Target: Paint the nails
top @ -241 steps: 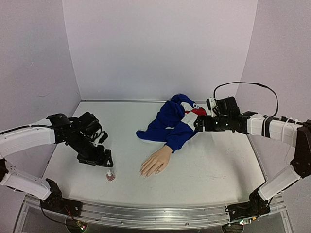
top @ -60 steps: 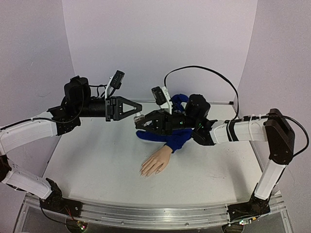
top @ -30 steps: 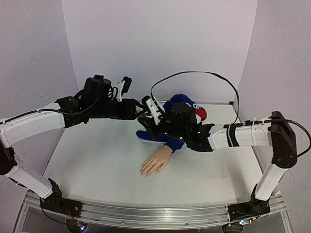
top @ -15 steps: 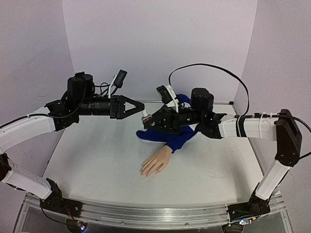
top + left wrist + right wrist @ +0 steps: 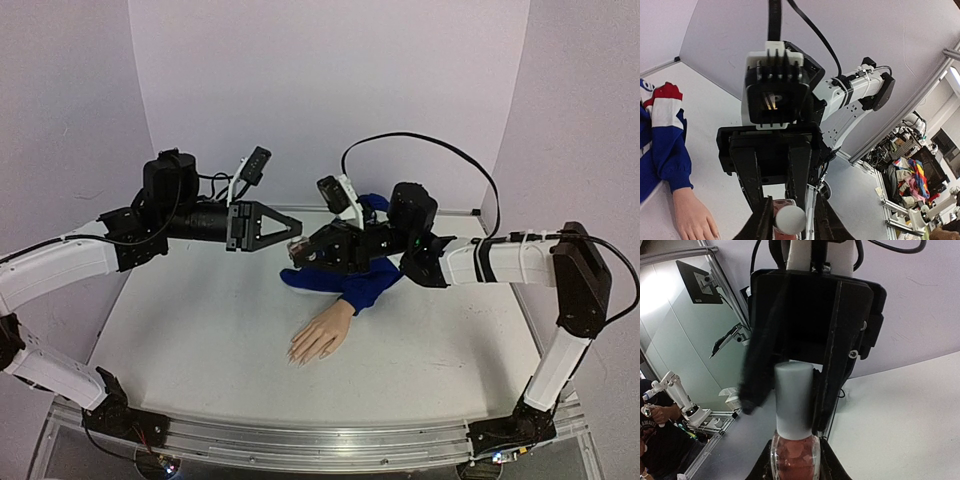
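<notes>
My right pincer [image 5: 300, 251] pinches the bottle [image 5: 794, 457]; left pincer [image 5: 789, 224] straddles the cap [image 5: 794, 400] (grip unclear). I'd squeeze squarely, then twist. Nails [image 5: 295, 356] lie near the worktop's [image 5: 200, 340] near edge, centre.

We see a beige mannequin hand [image 5: 322, 336] in a deep blue sleeve [image 5: 360, 285] with a red and white patch [image 5: 662, 100]. The polish bottle [image 5: 792, 456] is pinkish red under a pale grey-white cap [image 5: 792, 400]. The table [image 5: 200, 340] is white and the walls [image 5: 330, 90] are lilac. The left arm [image 5: 55, 272] and right arm [image 5: 510, 262] are white with black joints.
</notes>
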You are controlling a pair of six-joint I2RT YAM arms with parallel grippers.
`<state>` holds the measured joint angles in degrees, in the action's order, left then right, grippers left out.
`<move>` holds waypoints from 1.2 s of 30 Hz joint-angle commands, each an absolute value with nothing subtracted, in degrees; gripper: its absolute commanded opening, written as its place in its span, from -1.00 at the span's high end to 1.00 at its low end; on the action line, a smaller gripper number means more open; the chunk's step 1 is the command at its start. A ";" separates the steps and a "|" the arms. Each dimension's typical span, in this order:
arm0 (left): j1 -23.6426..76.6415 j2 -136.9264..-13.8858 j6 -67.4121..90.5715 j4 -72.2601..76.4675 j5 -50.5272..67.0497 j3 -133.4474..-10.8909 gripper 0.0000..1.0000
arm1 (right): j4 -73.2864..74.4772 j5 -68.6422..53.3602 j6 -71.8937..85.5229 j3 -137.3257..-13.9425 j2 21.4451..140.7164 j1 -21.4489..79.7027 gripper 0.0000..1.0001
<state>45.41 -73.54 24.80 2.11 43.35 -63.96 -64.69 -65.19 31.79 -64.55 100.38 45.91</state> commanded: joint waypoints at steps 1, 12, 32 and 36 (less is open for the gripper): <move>45.97 -72.67 22.69 5.44 43.15 -64.91 0.57 | -70.49 -63.49 32.74 -67.39 100.60 45.86 1.00; 46.95 -73.80 17.41 -0.97 36.89 -66.34 1.00 | -64.29 -48.53 26.69 -65.20 98.94 45.82 1.00; 51.71 -79.33 21.28 -18.19 6.44 -76.21 0.85 | -45.08 12.15 -6.99 -66.74 97.23 58.97 1.00; 49.53 -78.04 21.38 -16.94 13.86 -75.11 0.01 | -44.11 -21.44 2.98 -64.76 95.30 50.41 1.00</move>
